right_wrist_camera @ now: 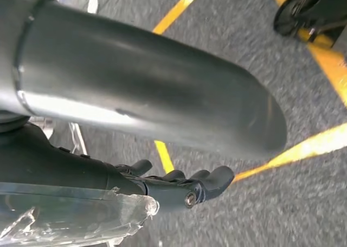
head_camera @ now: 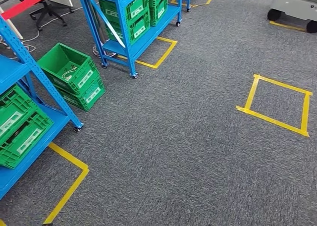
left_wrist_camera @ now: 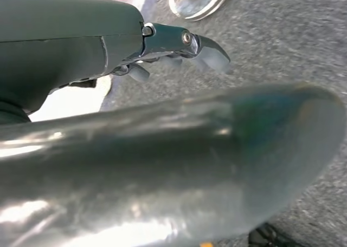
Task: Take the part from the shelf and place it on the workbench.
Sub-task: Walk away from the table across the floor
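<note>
Grey carpet floor [head_camera: 186,151] carries two blue wheeled shelves: a near shelf [head_camera: 22,137] holding green crates [head_camera: 20,129] and a far shelf [head_camera: 131,42] with more green crates [head_camera: 140,18]. Two stacked green crates [head_camera: 73,77] sit on the carpet between them. Yellow tape [head_camera: 278,104] marks a square well apart.

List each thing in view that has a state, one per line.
Floor crate: open-topped, stacked on another crate beside the near shelf, a small pale item inside.
Near shelf: green crates on its lower level.
Far shelf: green crates stacked on it.
Left robot hand: fingers extended, holding nothing.
Right robot hand: fingers extended, holding nothing.
</note>
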You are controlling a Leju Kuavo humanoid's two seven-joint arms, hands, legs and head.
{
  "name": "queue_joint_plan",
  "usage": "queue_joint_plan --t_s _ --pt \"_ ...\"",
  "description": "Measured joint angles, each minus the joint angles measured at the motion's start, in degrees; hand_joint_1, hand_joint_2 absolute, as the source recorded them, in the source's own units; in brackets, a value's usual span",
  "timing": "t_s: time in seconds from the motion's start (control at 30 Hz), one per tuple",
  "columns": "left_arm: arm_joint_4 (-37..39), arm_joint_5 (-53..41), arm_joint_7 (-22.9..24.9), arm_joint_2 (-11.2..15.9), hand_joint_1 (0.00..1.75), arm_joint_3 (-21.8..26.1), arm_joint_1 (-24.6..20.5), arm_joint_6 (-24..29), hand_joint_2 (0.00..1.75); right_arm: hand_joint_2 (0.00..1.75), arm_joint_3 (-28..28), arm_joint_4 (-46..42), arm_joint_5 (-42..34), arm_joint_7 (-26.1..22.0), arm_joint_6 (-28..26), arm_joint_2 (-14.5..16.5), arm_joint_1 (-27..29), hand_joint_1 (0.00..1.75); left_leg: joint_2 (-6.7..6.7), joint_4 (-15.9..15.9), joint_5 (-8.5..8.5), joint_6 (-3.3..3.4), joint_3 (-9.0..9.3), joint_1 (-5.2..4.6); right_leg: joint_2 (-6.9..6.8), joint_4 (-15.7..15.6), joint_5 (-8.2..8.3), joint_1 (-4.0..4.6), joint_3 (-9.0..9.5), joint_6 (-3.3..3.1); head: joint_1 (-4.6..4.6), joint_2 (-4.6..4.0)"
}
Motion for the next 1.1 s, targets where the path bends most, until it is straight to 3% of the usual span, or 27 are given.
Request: queue_joint_plan --t_s 0.07,0.13,0.17,0.2,0.23,0.3,0.37,0.43,0.5,0.57,0.63,0.67,0.7,0.77,0.83,0.9,0.97,1.03,1.1 --pt "0.0 0.0 0.1 0.0 0.00 0.0 -0.2 -0.1 0.00 0.00 0.0 0.0 0.2 0.0 0.0 0.0 0.0 0.00 2.97 6.1 -3.57 -0.36 -2.80 -0.16 -1.31 -0.1 0.08 0.11 -0.06 -0.48 -0.45 0.00" --pt "0.0 0.0 0.1 0.0 0.00 0.0 -0.4 -0.3 0.00 0.00 0.0 0.0 0.4 0.0 0.0 0.0 0.1 0.00 4.04 13.3 -6.57 -0.56 -6.09 -0.13 -2.85 -0.1 -0.01 0.29 -0.13 -0.72 -0.53 0.00" --pt "0.0 0.0 0.1 0.0 0.00 0.0 -0.4 -0.3 0.00 0.00 0.0 0.0 0.4 0.0 0.1 0.0 0.1 0.00 4.14 14.7 -6.62 -0.57 -6.63 -0.13 -3.56 -0.1 -0.06 0.34 -0.12 -0.78 -0.53 0.00" --pt "0.0 0.0 0.1 0.0 0.00 0.0 -0.3 -0.4 0.00 0.00 0.0 0.0 0.4 0.0 0.1 0.0 0.1 0.00 4.21 13.9 -5.61 -0.51 -6.07 -0.13 -4.21 -0.1 -0.11 0.36 -0.08 -0.79 -0.53 0.00" --pt "0.0 0.0 0.1 0.0 0.00 0.0 -0.3 -0.4 0.00 0.00 0.0 0.0 0.5 0.0 0.1 0.0 0.1 0.00 4.58 11.0 -3.84 -0.37 -4.44 -0.17 -4.80 -0.1 -0.17 0.37 0.00 -0.75 -0.53 0.00" --pt "0.0 0.0 0.1 0.1 0.00 0.0 -0.4 -0.4 0.00 0.00 0.0 0.0 0.5 0.0 0.1 0.0 0.0 0.00 7.00 3.2 -0.80 0.11 -0.18 -0.55 -5.91 0.0 -0.43 0.59 0.22 -0.42 -0.59 0.00" --pt "0.0 0.0 0.1 0.1 0.00 0.0 -0.7 -0.4 0.00 0.00 0.0 0.0 0.5 0.0 0.1 0.0 0.0 0.00 8.72 -1.0 -0.06 0.68 1.90 -0.94 -7.03 0.0 -0.73 0.98 0.38 0.11 -0.55 0.00" --pt "0.0 0.0 0.1 0.1 0.00 0.0 -0.7 -0.4 0.00 0.00 0.0 0.0 0.5 0.0 0.1 0.0 -0.1 0.00 7.77 -1.5 -0.15 1.26 1.86 -0.98 -8.15 -0.3 -0.91 1.12 0.73 0.64 -0.47 0.00" --pt "0.0 0.0 0.1 0.1 0.00 0.0 -0.4 -0.5 0.00 0.00 0.0 0.0 0.6 0.0 0.1 0.0 -0.2 0.00 6.63 -1.7 0.02 1.88 1.96 -0.69 -6.65 0.7 -1.84 0.98 0.53 1.35 -0.35 0.00" --pt "0.0 -0.1 0.1 0.1 0.00 0.0 -0.4 -0.6 0.00 0.00 0.0 0.0 0.6 0.0 0.1 0.0 -0.2 0.00 5.56 -1.9 0.19 2.42 2.01 -0.37 -3.54 6.0 -4.82 0.76 -1.92 1.89 -0.09 0.00" --pt "0.0 -0.1 0.1 0.1 0.00 0.0 -0.6 -0.6 0.00 0.00 0.0 0.0 0.6 0.0 0.2 0.0 0.0 0.00 4.23 -1.8 0.21 2.71 1.93 -0.33 -2.35 14.0 -8.18 0.65 -5.87 2.05 0.02 0.00" --pt "0.0 -0.1 0.1 0.1 0.00 0.0 -0.6 -0.6 0.00 0.00 0.0 0.0 0.7 0.0 0.2 0.0 0.1 0.00 3.53 -1.8 0.21 2.74 1.93 -0.32 -2.24 16.4 -8.63 0.62 -7.21 2.07 0.02 0.00" --pt "0.0 -0.2 0.1 0.1 0.00 0.0 -0.5 -0.6 0.00 0.00 0.0 0.0 0.7 0.0 0.3 0.0 0.1 0.00 2.80 -1.8 0.22 2.72 1.97 -0.29 -2.20 16.5 -7.86 0.58 -7.49 2.07 0.02 0.00" --pt "0.0 -0.2 0.1 0.1 0.00 0.0 -0.4 -0.6 0.00 0.00 0.0 0.0 0.8 0.0 0.3 0.0 0.1 0.00 1.37 -1.8 0.23 2.47 2.09 -0.13 -1.39 10.3 -3.70 0.33 -4.85 2.08 0.03 0.00" --pt "0.0 -0.2 0.1 0.1 0.00 0.0 -0.4 -0.6 0.00 0.00 0.0 0.0 0.8 0.0 0.3 0.0 0.0 0.00 -0.01 -1.5 0.22 1.79 1.93 -0.12 1.39 3.0 -0.86 -0.15 -1.46 2.07 -0.01 0.00" --pt "0.0 -0.2 0.1 0.1 0.00 0.0 -0.4 -0.6 0.00 0.00 0.0 0.0 0.8 0.0 0.4 0.0 -0.1 0.00 -1.22 -1.3 0.49 0.94 1.43 -0.02 2.89 0.6 -0.58 -0.29 -0.27 1.69 -0.05 0.00" --pt "0.0 -0.2 0.1 0.1 0.00 0.0 -0.2 -0.7 0.00 0.00 0.1 0.0 0.9 0.1 0.5 0.0 -0.1 0.00 -1.92 -1.4 0.76 0.25 1.01 0.21 1.73 0.6 -0.36 -0.17 -0.23 0.94 -0.05 0.00" --pt "0.0 -0.2 0.1 0.1 0.00 0.0 -0.2 -0.7 0.00 0.00 0.1 0.0 0.9 0.1 0.5 0.0 0.0 0.00 0.17 0.9 -0.74 -0.26 -0.22 0.08 0.40 0.3 -0.12 -0.21 -0.18 0.19 -0.39 0.00" --pt "0.0 -0.2 0.1 0.1 0.00 0.0 -0.4 -0.8 0.00 0.00 0.1 0.0 1.0 0.1 0.5 0.0 0.0 0.00 3.20 7.3 -4.21 -0.61 -3.38 -0.08 -1.12 0.2 -0.10 -0.06 -0.18 -0.30 -0.75 0.00"
